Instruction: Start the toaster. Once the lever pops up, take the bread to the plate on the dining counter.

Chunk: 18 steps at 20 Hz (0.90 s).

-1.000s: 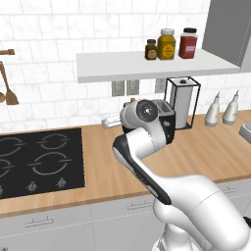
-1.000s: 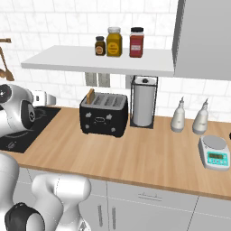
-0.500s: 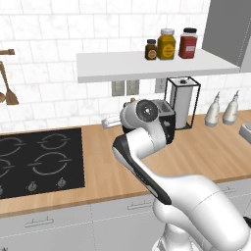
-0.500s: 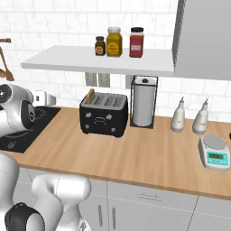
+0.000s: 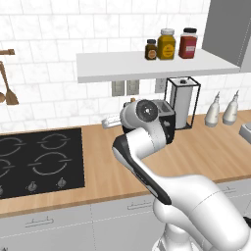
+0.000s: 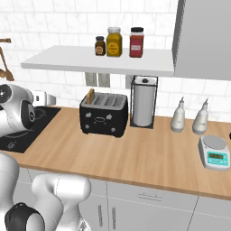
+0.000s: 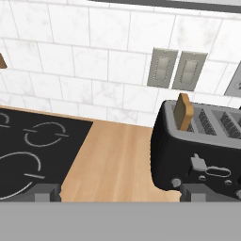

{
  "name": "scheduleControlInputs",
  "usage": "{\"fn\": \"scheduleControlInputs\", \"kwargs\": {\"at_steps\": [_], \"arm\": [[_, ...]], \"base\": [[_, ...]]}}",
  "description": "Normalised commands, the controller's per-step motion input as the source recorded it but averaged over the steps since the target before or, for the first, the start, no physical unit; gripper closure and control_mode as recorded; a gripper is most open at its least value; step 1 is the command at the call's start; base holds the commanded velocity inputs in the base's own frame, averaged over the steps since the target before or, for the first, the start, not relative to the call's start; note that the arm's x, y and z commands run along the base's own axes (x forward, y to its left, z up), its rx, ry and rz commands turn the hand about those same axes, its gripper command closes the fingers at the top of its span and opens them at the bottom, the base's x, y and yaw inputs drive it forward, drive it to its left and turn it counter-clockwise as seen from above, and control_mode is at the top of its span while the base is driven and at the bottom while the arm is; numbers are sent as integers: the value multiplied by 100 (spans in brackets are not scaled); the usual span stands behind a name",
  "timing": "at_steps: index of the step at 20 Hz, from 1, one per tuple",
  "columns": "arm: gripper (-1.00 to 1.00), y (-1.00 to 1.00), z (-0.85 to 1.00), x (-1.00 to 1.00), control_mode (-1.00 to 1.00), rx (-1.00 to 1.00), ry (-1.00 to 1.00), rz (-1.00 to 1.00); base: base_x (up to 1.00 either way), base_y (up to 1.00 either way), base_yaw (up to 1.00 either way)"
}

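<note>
Here the toaster (image 6: 104,114) stands on the tabletop (image 6: 149,153) at centre frame, the bread (image 7: 182,111) upright in its leftmost slot, ready for toasting. The gripper (image 7: 117,192) sits open at the hand view's bottom, facing the toaster.

I'm looking at a wall of white marbled tiles (image 6: 58,22) with a white shelf (image 6: 97,61) fixed across it. A grey upper cabinet (image 6: 203,38) hangs at the right. Two grey outlet plates (image 7: 176,69) sit on the tiles under the shelf. Below runs a light wood worktop (image 6: 135,158) with a black hob (image 5: 39,159) set into it, above pale grey drawers (image 6: 149,205). Lighting is even.
</note>
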Motion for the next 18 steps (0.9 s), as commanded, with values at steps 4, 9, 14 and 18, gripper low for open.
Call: {"fn": "scheduleControlInputs", "kwargs": {"at_steps": [4,9,14,18], "arm": [[-100,0,0,0,-100,0,0,0],[-100,0,0,0,-100,0,0,0],[-100,0,0,0,-100,0,0,0],[-100,0,0,0,-100,0,0,0]], "base": [[0,0,0],[0,0,0],[0,0,0],[0,0,0]]}}
